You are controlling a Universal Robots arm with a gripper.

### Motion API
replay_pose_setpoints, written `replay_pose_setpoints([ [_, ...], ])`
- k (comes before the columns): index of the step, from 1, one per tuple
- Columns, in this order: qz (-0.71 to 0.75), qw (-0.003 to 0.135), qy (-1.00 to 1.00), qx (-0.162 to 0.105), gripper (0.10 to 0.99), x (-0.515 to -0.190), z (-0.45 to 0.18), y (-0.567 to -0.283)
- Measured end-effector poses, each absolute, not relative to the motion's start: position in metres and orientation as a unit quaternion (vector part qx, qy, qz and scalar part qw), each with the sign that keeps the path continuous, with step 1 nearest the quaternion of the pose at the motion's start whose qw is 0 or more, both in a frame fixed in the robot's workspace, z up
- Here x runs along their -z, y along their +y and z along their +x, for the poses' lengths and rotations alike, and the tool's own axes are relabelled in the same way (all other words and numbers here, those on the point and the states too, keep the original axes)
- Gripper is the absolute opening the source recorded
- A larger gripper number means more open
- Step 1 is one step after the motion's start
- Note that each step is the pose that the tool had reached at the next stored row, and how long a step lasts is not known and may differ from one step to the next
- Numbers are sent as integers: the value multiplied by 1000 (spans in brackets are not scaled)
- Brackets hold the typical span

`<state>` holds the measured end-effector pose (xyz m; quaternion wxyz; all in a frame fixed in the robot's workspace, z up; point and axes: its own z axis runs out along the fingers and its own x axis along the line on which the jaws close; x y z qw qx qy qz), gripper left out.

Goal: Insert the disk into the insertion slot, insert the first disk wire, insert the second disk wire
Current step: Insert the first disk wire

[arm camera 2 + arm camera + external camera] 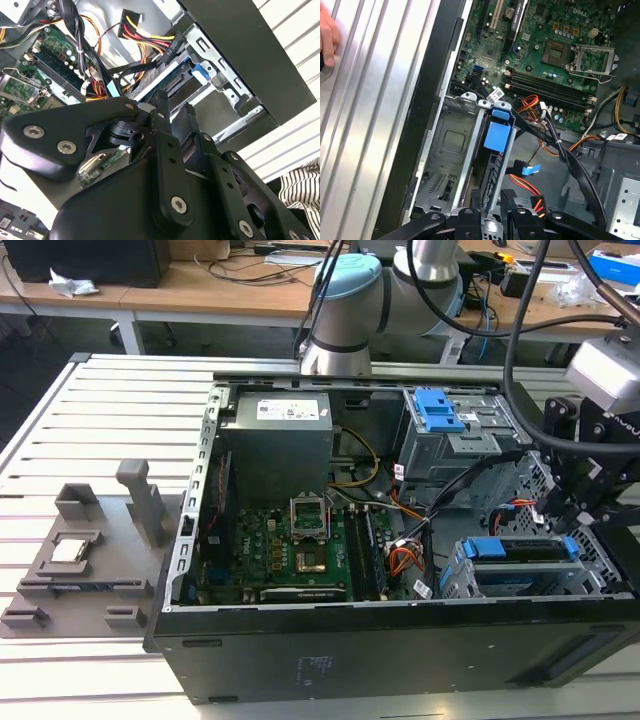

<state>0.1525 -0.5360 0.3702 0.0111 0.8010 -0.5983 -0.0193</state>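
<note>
The gripper (491,204) is set at the near end of the disk (495,167), which stands edge-on between the walls of the insertion slot (445,150). Whether the gripper is closed on the disk or merely set against it cannot be told.

The step in hand is judged to be the seating of the disk. It is best done with the blue carrier (498,135) kept parallel to the cage walls. The push should be directed straight along the slot, so that no rail is jammed at a tilt. Just beside the gripper a loose wire with a blue plug (527,169) lies close to the disk, and red and orange wires (532,186) run near it. These are best kept out of the path, so that nothing is pinched.

Beyond the disk, white tags (495,93) are seen on the cables, and lettering is printed on the motherboard (545,60); none of it is read off. Farther from the gripper, a white printed label (285,410) is carried by the power supply (275,445). Well apart, outside the case, a hand (327,35) rests on the ribbed table (365,125).
</note>
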Motion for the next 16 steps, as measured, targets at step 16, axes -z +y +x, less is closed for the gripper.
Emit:
replay_pose_setpoints([
  [16,818,20,-575,13,302,-366,173,-503],
])
